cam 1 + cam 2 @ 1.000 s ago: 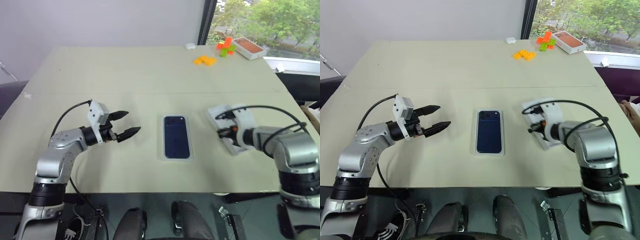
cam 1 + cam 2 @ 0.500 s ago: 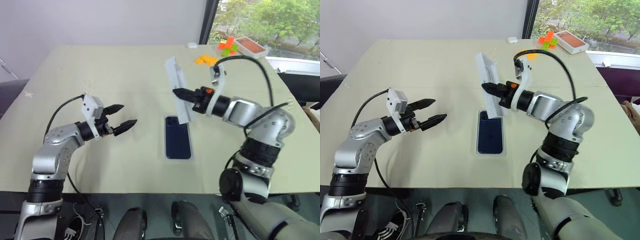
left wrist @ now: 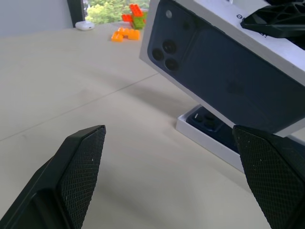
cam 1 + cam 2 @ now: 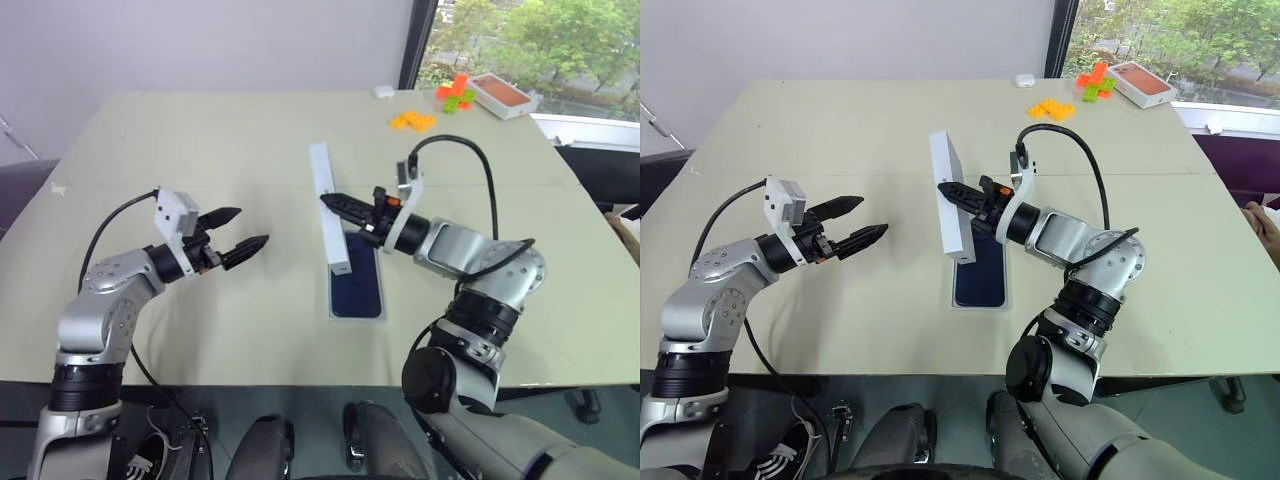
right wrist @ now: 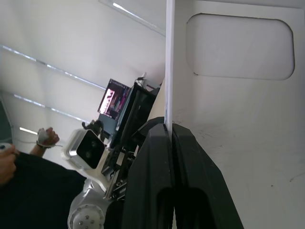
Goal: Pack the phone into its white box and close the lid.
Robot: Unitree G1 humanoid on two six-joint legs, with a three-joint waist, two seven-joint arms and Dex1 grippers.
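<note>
Nearest us, the phone (image 4: 356, 280) lies flat in the white box (image 4: 333, 306) on the table (image 4: 200, 130), camera side up, close to the near edge, so the packing half of the job looks done. Right above it the lid (image 4: 328, 218) hangs in the air, tipped up on edge and not yet level; the left wrist view catches its printed phone picture facing the left side. The right gripper (image 4: 340, 206) is clenched on one wall of that lid, fingers pinched tight on the thin edge. Out to the left, the left gripper (image 4: 240, 236) waits spread wide and empty, well apart from the box, pointing in toward it.

So we're on the closing step. What it calls for now, by my read: roll the lid flat, open side down, square it over the box and lower it on.

Far back by the window sit orange and green blocks (image 4: 432, 108) and a white box with an orange-red top (image 4: 500, 95).
</note>
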